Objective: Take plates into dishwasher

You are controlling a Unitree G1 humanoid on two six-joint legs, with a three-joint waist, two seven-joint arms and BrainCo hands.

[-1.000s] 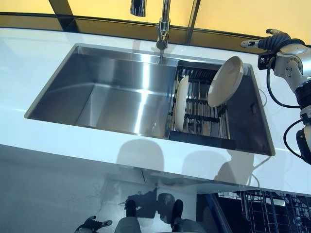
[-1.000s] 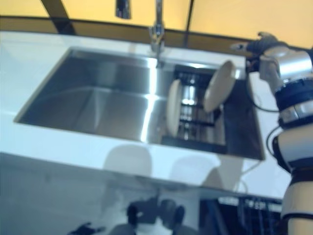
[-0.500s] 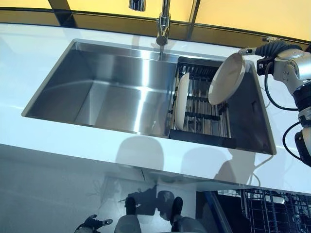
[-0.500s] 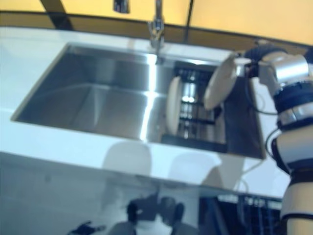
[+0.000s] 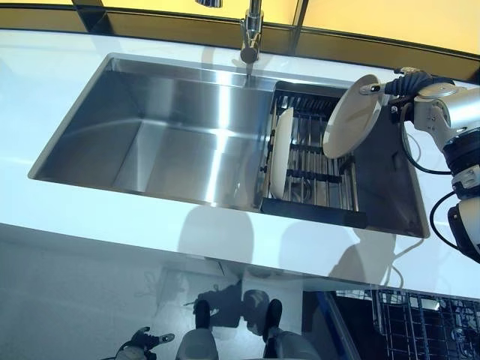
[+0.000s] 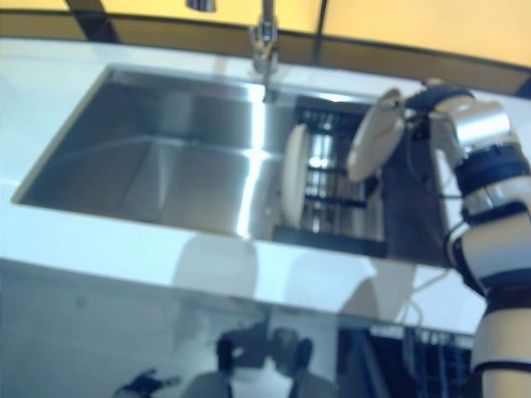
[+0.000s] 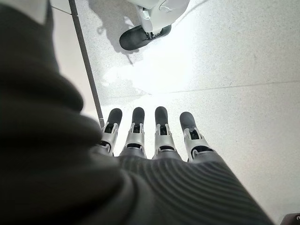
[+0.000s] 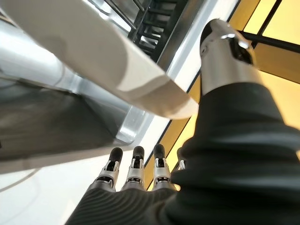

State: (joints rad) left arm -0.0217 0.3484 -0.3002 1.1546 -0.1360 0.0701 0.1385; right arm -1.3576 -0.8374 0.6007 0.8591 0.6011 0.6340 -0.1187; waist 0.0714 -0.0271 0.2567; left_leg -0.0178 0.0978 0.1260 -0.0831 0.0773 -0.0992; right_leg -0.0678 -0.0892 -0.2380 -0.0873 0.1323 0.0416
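The right hand (image 5: pixel 405 81) reaches, still open, to pinch the rim of a cream plate (image 5: pixel 351 117) between thumb and fingers, tilted on edge in the sink rack (image 5: pixel 319 161) – where a second plate (image 5: pixel 281 154) stands upright at its 9 o'clock – ready for the dishwasher basket (image 5: pixel 420 326) at the view's 5 o'clock.

Hidden and cut-off parts around the sink (image 5: pixel 187 135)

We lose the faucet (image 5: pixel 251 34) top at the frame edge; the dishwasher rack (image 5: pixel 420 326) below the sink is cropped.
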